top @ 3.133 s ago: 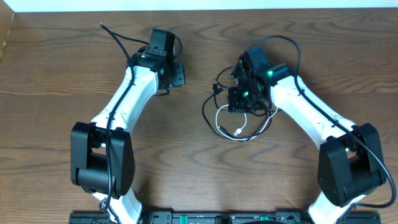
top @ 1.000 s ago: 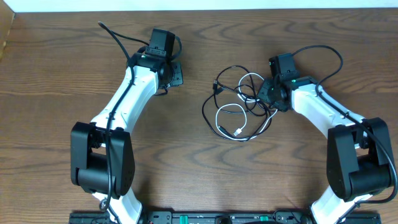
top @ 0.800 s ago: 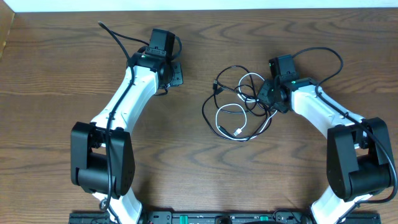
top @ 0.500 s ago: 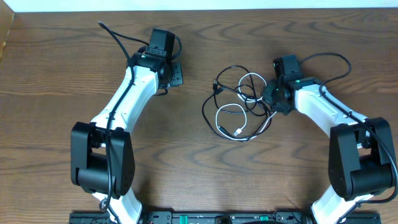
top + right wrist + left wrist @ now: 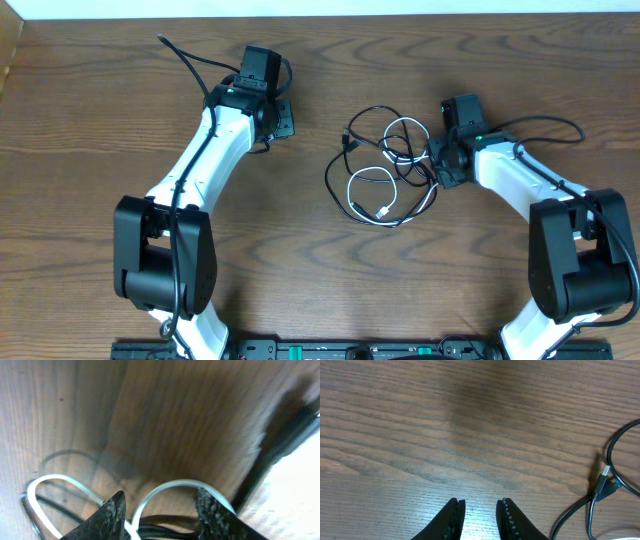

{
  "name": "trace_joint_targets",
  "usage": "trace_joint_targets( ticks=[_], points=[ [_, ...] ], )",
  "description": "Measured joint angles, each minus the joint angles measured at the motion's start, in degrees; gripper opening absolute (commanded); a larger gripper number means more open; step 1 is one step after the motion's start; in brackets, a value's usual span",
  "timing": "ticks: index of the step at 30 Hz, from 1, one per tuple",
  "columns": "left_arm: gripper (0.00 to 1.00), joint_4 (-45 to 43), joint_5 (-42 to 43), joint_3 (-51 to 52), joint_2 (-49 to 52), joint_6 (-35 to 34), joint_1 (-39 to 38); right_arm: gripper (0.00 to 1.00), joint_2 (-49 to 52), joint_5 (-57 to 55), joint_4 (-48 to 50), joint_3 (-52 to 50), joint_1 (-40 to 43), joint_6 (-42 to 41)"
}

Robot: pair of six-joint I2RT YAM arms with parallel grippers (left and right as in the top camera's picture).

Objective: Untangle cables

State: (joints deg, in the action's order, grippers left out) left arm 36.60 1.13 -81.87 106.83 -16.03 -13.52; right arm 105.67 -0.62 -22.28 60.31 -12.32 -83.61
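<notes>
Looking down the right wrist first: my right end effector [image 5: 160, 496] stands partly open, fingers apart, nothing clamped. The white cable [image 5: 172, 482] arches across the gap just past the fingertips, with dark strands under it at the bottom edge. The view is blurred, so I can't tell whether either finger touches them.

My left end effector [image 5: 480, 504] shows a narrow gap with nothing in it, just bare table [image 5: 445, 435] ahead. A black cable [image 5: 615, 442] curves in at the right edge of that view, and its plug end [image 5: 601, 485] lies flat, well apart from my fingers.

From overhead, the cables [image 5: 327, 180] lie in one loose tangle on the table between my arms, closer to the right one. White loops sit in the middle and black loops run around and through them. The right end effector is at the tangle's right edge. The left one is off to the tangle's left and clear of it.
</notes>
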Motion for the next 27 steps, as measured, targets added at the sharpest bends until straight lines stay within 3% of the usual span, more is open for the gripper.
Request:
trace_joint_targets(
  ticks=[6, 10, 14, 18, 22, 27],
  points=[
    [0.27, -0.02, 0.0, 0.0, 0.0, 0.0, 0.0, 0.43, -0.81, -0.46, 6.38, -3.04, -0.35, -6.56],
    [0.27, -0.02, 0.0, -0.02, 0.0, 0.0, 0.0, 0.31, -0.96, -0.74, 8.24, -4.28, -0.42, -8.92],
    [0.27, -0.02, 0.0, 0.0, 0.0, 0.0, 0.0, 0.29, -1.29, -2.58, 8.96, -5.25, -1.07, -10.12],
    [0.27, -0.02, 0.0, 0.0, 0.0, 0.0, 0.0, 0.04, -1.6, -3.8, 11.45, -7.02, -1.42, -10.62],
    [0.27, -0.02, 0.0, -0.02, 0.0, 0.0, 0.0, 0.01, -1.57, -4.72, 12.92, -8.26, -1.53, -10.84],
    [0.31, -0.04, 0.0, 0.0, 0.0, 0.0, 0.0, 0.01, -1.44, -4.24, 19.3, -9.57, -1.53, 6.27]
  ],
)
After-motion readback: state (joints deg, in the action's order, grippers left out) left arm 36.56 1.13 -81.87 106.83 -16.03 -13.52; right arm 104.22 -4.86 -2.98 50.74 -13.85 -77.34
